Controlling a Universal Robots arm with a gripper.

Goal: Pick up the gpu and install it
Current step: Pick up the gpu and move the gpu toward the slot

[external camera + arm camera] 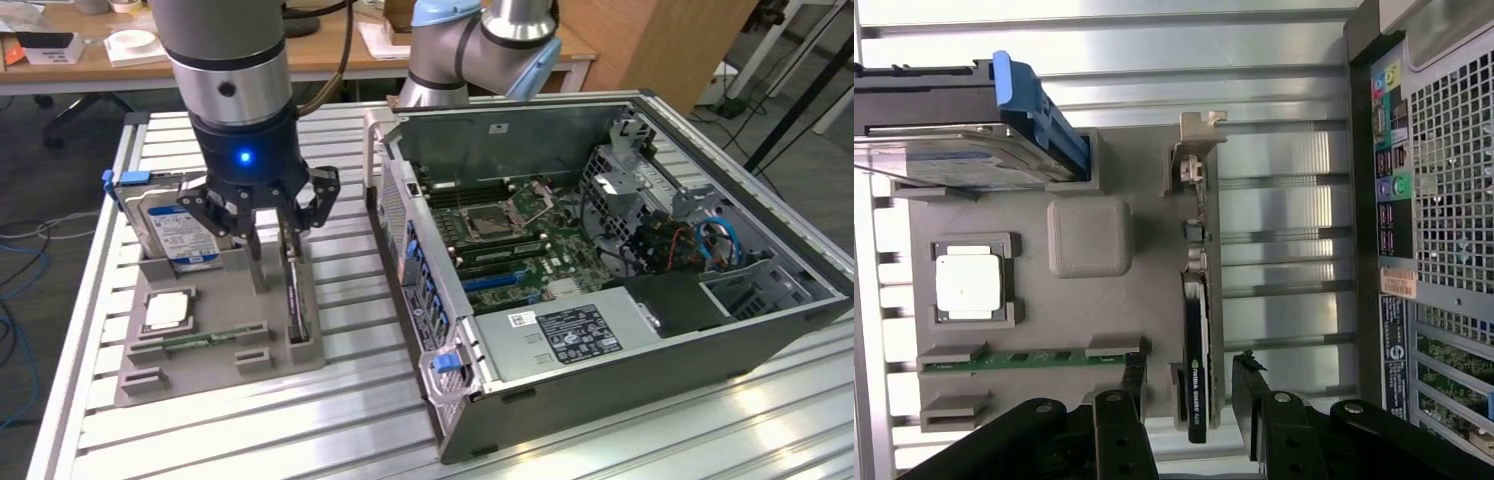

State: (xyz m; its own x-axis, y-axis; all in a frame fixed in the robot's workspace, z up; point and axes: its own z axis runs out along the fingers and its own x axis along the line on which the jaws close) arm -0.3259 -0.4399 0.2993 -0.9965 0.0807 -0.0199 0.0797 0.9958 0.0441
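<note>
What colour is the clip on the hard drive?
Blue. The clip shows best in the wrist view.

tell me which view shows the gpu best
The wrist view: it looks straight down on the gpu, showing its top edge from silver bracket to dark end, upright in the grey holder. The exterior view shows it as a thin dark strip beneath the open gripper.

Ribbed metal table (641,440) across foreground; bright glare on slats toward exterior view's lower right. Behind it, long wooden desk (80,75) carrying white tape roll (134,42) and loose papers (380,42). Pale wooden cabinet (667,40) at exterior view's upper right. Grey floor (40,190) on exterior view's left, blue cables (19,285) trailing over it. Chair base (83,108) under desk. Black stand legs (801,100) slanting at far right.
</note>
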